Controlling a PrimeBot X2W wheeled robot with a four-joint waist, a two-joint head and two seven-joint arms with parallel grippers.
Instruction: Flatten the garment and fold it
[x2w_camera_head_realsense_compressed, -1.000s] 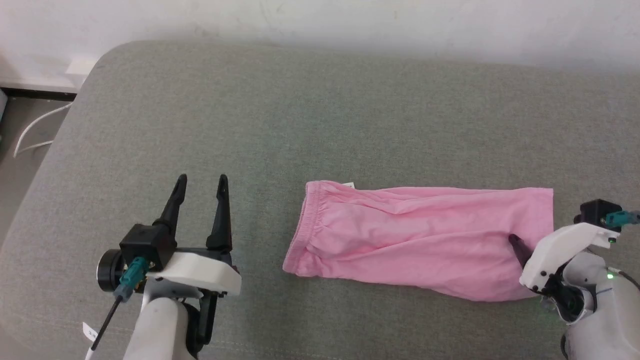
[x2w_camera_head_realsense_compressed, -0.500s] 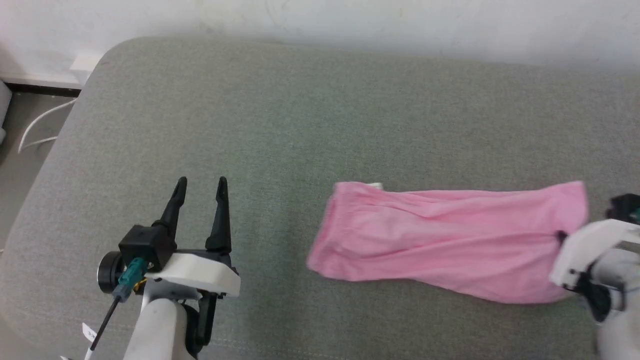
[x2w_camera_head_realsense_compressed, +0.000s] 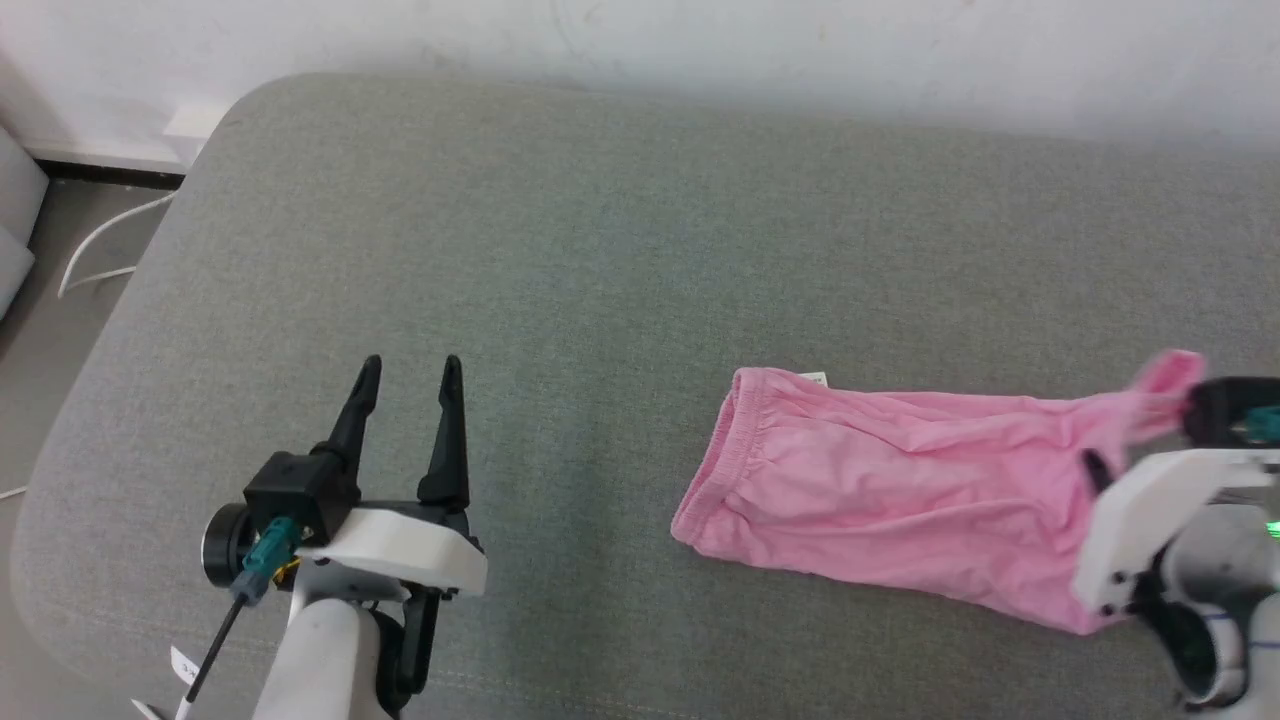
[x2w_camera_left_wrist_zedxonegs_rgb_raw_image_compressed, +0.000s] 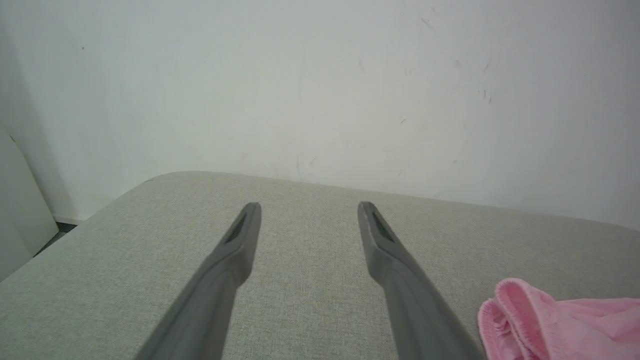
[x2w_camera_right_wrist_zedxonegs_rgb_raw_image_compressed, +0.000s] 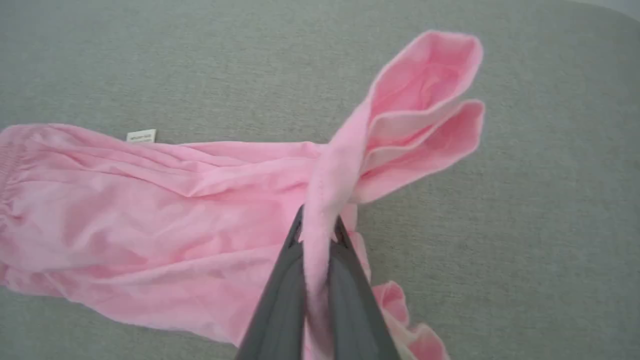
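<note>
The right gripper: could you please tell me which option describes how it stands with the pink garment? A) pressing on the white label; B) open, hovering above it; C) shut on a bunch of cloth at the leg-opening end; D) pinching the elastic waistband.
C: in the right wrist view the right gripper has its two dark fingers closed on a gathered strip of the pink garment, at the end away from the waistband and white label.

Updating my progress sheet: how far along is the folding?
Done: the garment lies stretched lengthwise on the cushion, creased, unfolded. In hand: the right gripper is shut on its hem end, held raised and bunched. To do: smoothing and every fold; the left gripper hangs open, clear of the waistband.
</note>
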